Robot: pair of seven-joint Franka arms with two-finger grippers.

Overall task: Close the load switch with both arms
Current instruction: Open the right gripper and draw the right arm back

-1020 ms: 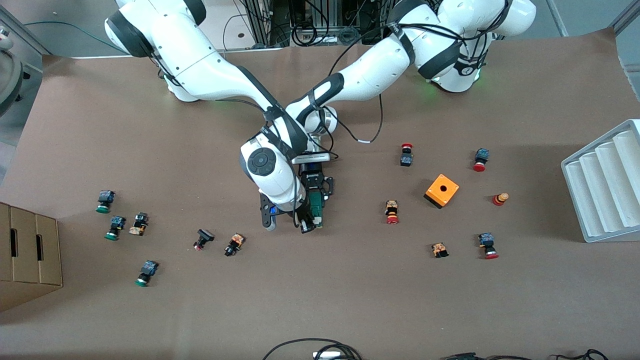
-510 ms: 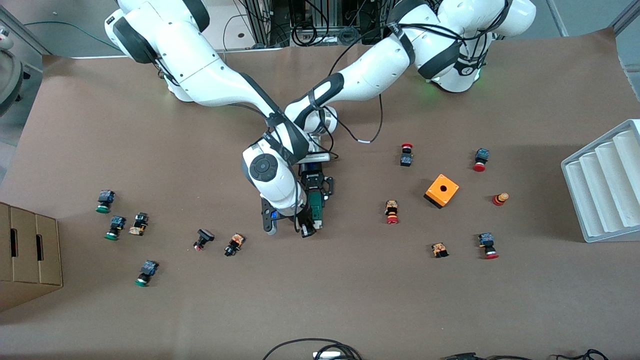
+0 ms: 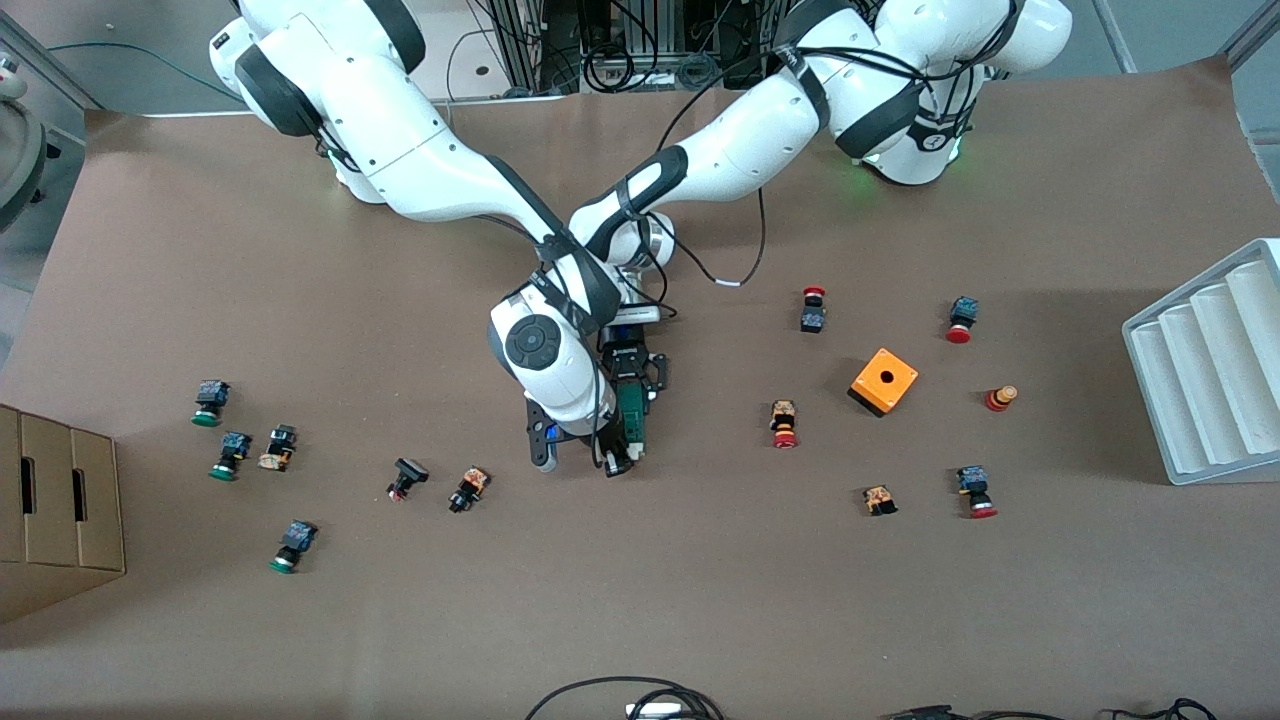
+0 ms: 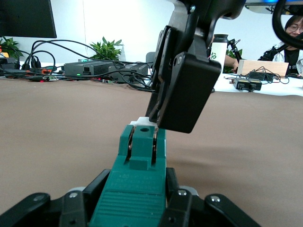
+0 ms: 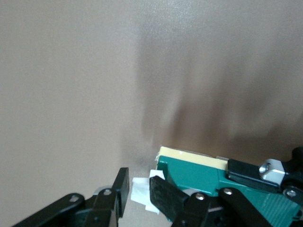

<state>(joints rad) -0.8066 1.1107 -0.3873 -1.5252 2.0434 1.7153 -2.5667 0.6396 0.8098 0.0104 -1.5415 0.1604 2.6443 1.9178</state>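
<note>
The load switch (image 3: 631,415) is a narrow dark-green block near the table's middle, and my left gripper (image 3: 630,395) is shut on its body. In the left wrist view the green block (image 4: 139,184) sits between my left gripper's (image 4: 138,191) black fingers (image 4: 105,180). Its white lever (image 4: 143,121) pokes out at the end away from that gripper. My right gripper (image 3: 613,457) comes down on that end. In the right wrist view my right gripper (image 5: 138,191) is part open around the white lever (image 5: 140,188), beside the green body (image 5: 196,174).
An orange cube box (image 3: 884,381) with a hole lies toward the left arm's end, with red-capped push-buttons (image 3: 784,424) around it. Green-capped and black buttons (image 3: 229,455) are scattered toward the right arm's end. A grey ridged tray (image 3: 1210,370) and a cardboard box (image 3: 55,500) stand at the table's ends.
The right arm's wrist and forearm have shifted slightly while its gripper stays at the lever. The left arm and the switch have not visibly moved.
</note>
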